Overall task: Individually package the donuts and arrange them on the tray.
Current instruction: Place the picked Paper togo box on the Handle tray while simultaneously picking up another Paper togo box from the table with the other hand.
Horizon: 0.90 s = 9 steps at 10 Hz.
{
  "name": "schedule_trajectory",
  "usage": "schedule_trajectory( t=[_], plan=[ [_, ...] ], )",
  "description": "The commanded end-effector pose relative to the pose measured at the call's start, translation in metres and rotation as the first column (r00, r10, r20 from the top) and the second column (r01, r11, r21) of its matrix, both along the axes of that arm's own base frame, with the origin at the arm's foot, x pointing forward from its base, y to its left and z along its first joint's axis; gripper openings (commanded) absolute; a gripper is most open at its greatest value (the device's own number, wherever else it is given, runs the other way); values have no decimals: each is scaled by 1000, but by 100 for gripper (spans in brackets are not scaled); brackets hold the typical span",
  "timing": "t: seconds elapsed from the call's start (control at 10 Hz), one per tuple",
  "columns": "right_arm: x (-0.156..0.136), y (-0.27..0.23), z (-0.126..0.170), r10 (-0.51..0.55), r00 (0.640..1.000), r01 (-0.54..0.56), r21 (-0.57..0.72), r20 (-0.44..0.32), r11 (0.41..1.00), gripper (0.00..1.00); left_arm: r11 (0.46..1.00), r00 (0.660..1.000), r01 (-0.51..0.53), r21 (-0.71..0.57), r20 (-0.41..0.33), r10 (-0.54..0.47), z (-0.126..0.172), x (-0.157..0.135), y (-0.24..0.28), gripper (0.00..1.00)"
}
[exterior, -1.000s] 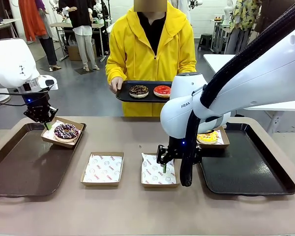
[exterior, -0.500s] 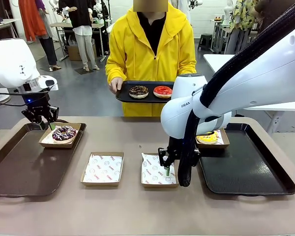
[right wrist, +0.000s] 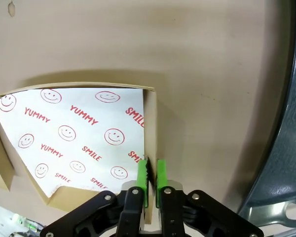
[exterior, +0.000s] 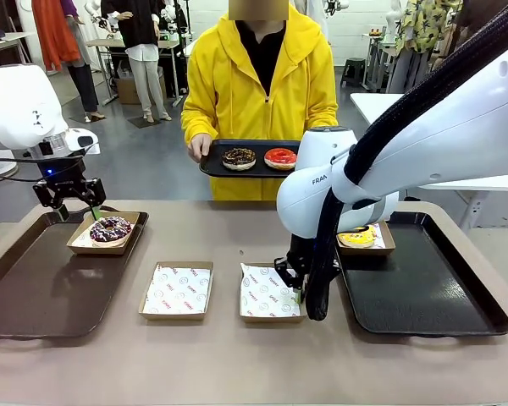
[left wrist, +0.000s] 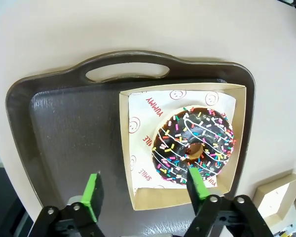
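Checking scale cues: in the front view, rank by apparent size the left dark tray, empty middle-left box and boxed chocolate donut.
left dark tray
empty middle-left box
boxed chocolate donut, though farther back

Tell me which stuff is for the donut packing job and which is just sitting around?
For the job: chocolate ring donut with coloured sprinkles, yellow-frosted donut, red-glazed donut, brown-crumbed chocolate donut, paper-lined cardboard boxes, dark plastic trays.
Just around: white side table, dark stool.

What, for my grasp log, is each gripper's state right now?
Left gripper: open, holding nothing, beside the sprinkled donut.
Right gripper: closed on the empty box, gripping its wall.
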State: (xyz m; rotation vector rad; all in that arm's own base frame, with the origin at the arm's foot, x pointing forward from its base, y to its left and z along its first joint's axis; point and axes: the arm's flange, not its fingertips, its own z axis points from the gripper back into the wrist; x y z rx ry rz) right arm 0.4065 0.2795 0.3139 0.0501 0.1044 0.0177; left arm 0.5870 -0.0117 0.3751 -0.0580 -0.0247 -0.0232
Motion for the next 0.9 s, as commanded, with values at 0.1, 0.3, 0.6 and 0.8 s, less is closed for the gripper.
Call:
schedule_trajectory(
  t=[0.1, 0.3, 0.6, 0.8],
  plan=[
    [-2, -3, -3, -12, 1000, 12, 31, 8, 999, 0, 1000, 1000, 10, -21, -10, -11, 5, -3, 2, 100],
    [-2, -3, -2, -16, 1000, 15, 33, 12, 999, 0, 1000, 1000, 11, -29, -11, -11, 7, -5, 3, 100],
    [-8, -10, 38, 37, 999, -37, 6, 26, 999, 0, 987, 999, 40, -155, 23, -37, 28, -28, 15, 100],
    [-5, -20, 83, 47, 998, -47, 5, 38, 999, 0, 958, 995, 65, -280, 87, -42, 49, -54, 37, 100]
  ],
)
